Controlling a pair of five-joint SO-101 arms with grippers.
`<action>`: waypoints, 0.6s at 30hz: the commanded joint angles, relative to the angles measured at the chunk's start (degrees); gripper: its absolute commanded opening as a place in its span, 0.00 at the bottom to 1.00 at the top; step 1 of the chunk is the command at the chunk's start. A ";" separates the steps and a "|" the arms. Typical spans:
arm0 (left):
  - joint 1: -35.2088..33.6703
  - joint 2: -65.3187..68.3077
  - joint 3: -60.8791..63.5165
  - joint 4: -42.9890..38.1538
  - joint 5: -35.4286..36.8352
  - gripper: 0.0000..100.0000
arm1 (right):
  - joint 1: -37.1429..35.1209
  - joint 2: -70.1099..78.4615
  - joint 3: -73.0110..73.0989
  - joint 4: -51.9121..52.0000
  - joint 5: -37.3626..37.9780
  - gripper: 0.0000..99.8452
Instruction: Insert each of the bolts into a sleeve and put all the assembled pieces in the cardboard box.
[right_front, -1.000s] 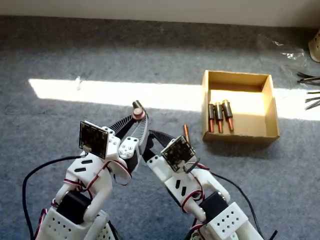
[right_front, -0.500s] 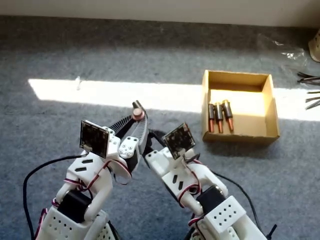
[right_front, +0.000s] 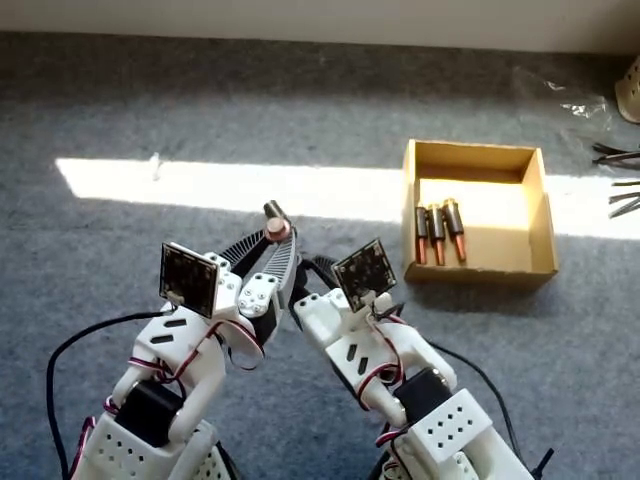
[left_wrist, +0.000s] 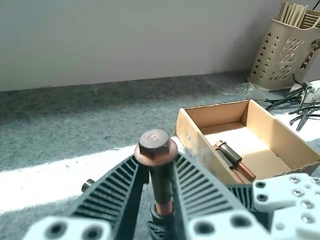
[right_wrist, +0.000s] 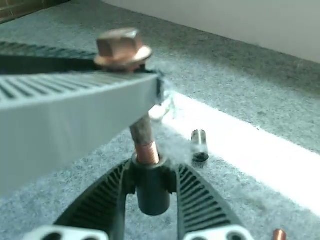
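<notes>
My left gripper is shut on a copper bolt, gripping it just under the hex head with the shaft pointing down. Right below it, my right gripper is shut on a dark sleeve, and the bolt's threaded end enters the sleeve's mouth. In the high view the right gripper sits close beside the left one. The cardboard box lies to the right with three assembled pieces inside. A spare sleeve lies on the carpet in the sunlit strip.
Grey carpet covers the floor, with a wall along the far edge. Dark cables and a crumpled plastic bag lie right of the box. A perforated basket of sticks stands beyond it. Another bolt's end shows on the carpet.
The right arm has turned a little, and its camera board now covers the loose bolt that lay beside the box. The left arm has stayed put.
</notes>
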 joint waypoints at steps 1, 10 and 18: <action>-2.51 0.84 0.04 -0.26 0.79 0.00 | 1.98 -0.31 -6.37 -0.66 3.08 0.00; -5.14 0.84 0.04 -0.26 0.79 0.00 | 0.22 -0.31 -6.64 -0.66 4.66 0.00; -5.14 1.19 0.13 -0.26 0.79 0.00 | -0.04 -0.31 -8.57 -0.48 4.75 0.00</action>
